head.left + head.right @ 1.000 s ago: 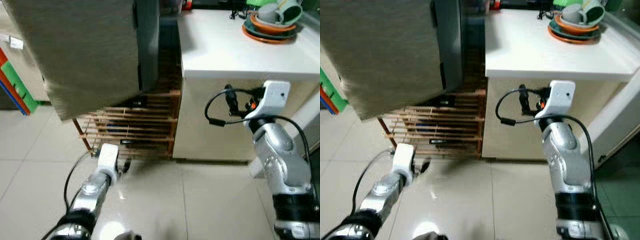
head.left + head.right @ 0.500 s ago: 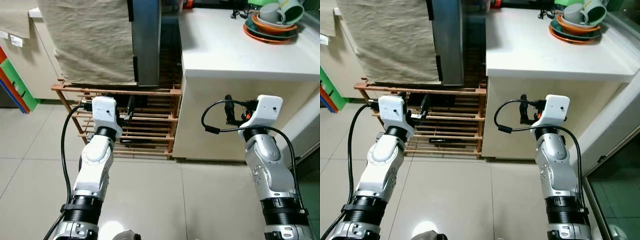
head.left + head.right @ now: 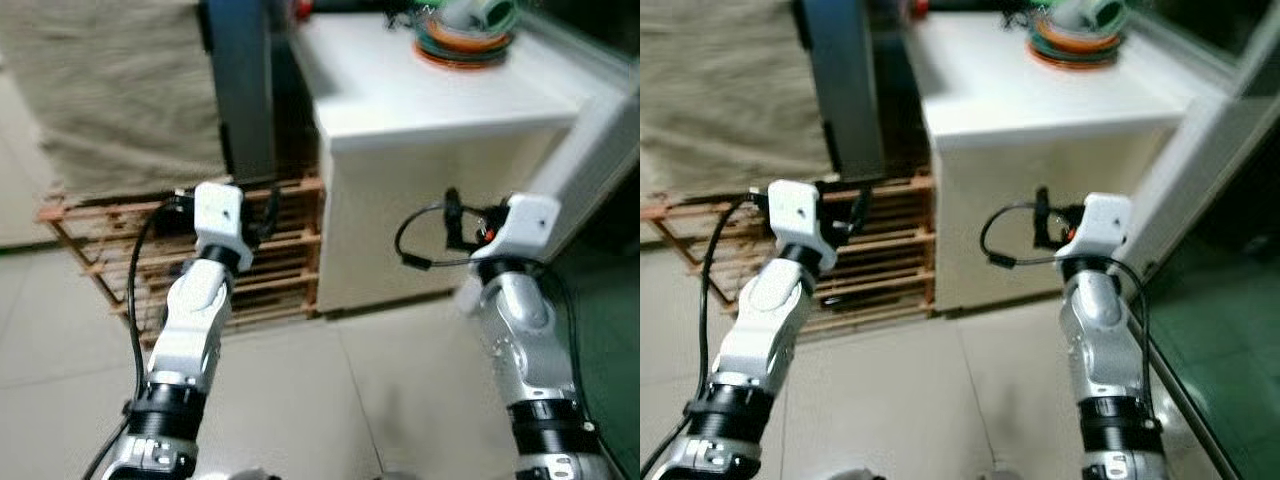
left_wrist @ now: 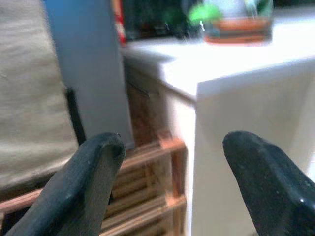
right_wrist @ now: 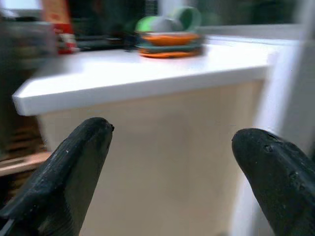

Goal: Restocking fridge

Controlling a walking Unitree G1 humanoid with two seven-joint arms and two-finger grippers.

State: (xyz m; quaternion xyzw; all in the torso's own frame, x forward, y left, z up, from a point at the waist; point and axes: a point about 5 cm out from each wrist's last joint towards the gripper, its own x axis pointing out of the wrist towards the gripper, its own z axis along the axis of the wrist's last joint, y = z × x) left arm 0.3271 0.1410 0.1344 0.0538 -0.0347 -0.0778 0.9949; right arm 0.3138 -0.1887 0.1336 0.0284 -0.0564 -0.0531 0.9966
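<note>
cloth (image 3: 120, 90): coarse, matt beige weave
rack (image 3: 280, 270): slatted bare wood
counter (image 3: 420, 90): smooth white
floor (image 3: 300, 400): glossy tile

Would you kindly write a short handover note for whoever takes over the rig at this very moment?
Left pincer: open, holding nothing, raised before the wooden slatted rack.
Right pincer: open, holding nothing, raised facing the white counter.
Things: the grey fridge stands to the left of the counter, with beige cloth on its left. A stack of dishes sits at the counter's far end.
Done: the fridge door, open before, has been shut.
Left: whether any items remain to be stocked can't be seen.
</note>
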